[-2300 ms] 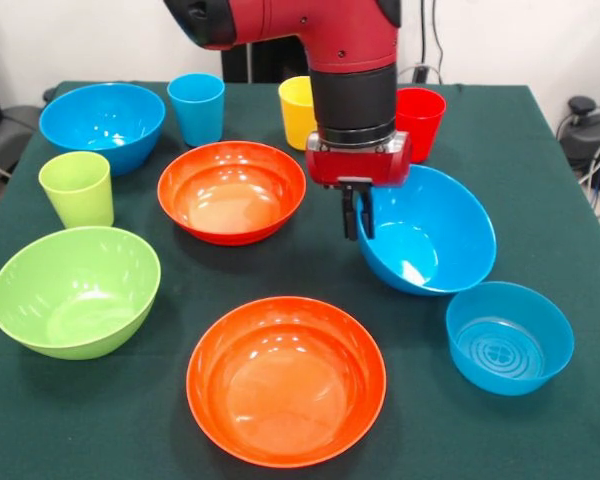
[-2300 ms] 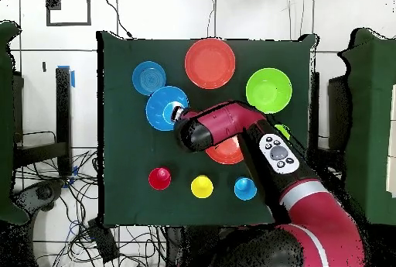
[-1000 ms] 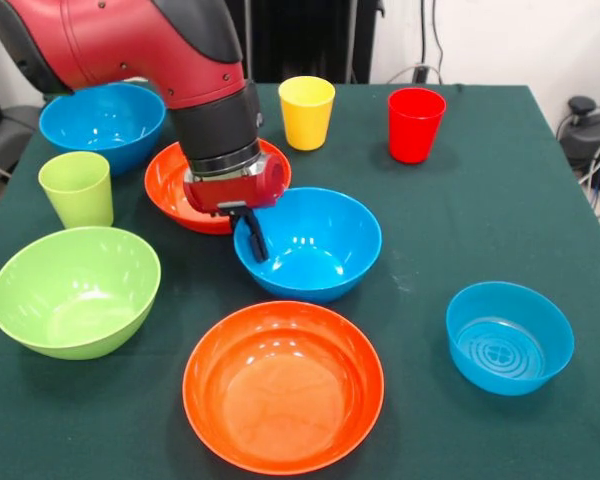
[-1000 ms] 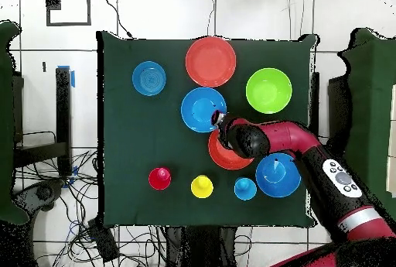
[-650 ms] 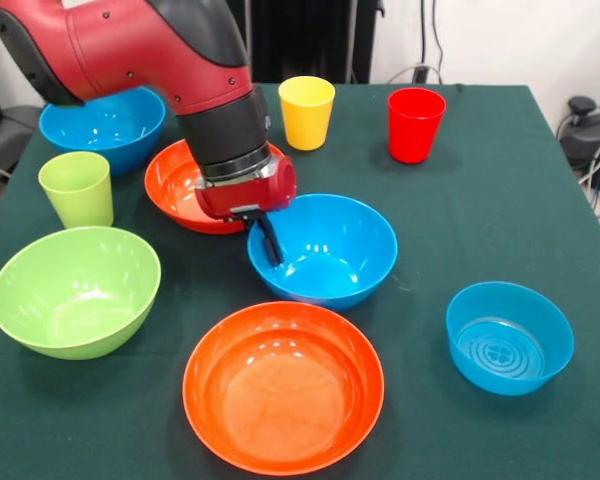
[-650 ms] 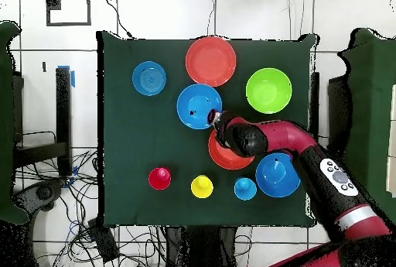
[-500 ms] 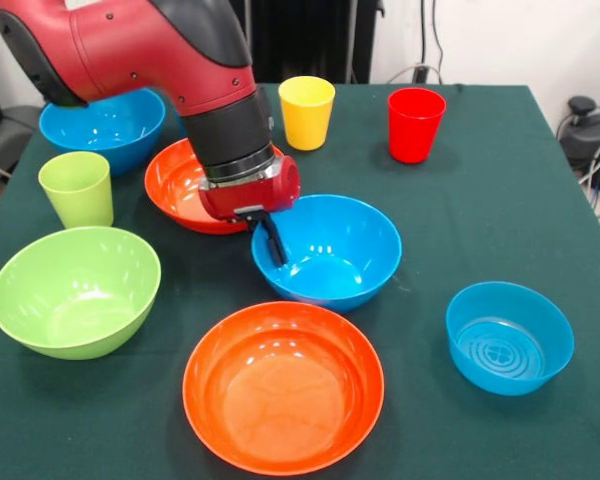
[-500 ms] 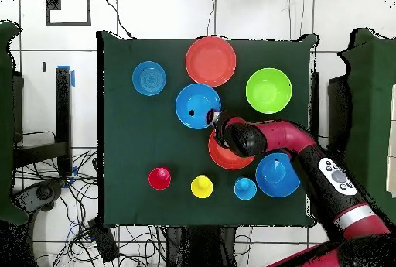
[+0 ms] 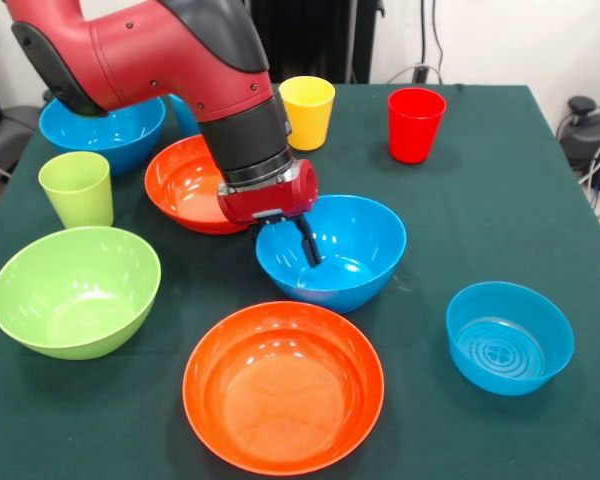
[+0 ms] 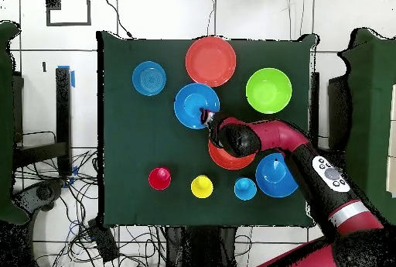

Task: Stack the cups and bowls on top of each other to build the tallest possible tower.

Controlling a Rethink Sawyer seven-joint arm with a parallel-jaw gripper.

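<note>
A deep blue bowl [image 9: 345,255] sits upright on the green cloth in the middle of the table. My gripper [image 9: 286,245] is open at its left rim, with one finger [image 9: 308,246] inside the bowl and the other just outside. In the overhead view the gripper [image 10: 206,117] is at the edge of that bowl [image 10: 193,101]. An orange bowl [image 9: 183,187] lies just behind the gripper. Another orange bowl [image 9: 283,387] is in front. A lime green bowl [image 9: 75,290] and green cup [image 9: 77,188] stand at the left. A small blue bowl [image 9: 508,337] is at the right.
Another blue bowl [image 9: 105,125] sits at the far left corner, partly behind the arm. A yellow cup [image 9: 307,110] and red cup [image 9: 416,123] stand along the far edge. A blue cup [image 10: 245,189] shows in the overhead view, mostly hidden by the arm from the front.
The gripper carried the blue bowl from the right to the table's middle and slid it a little rightwards. Its fingers, shut on the rim before, now stand apart.
</note>
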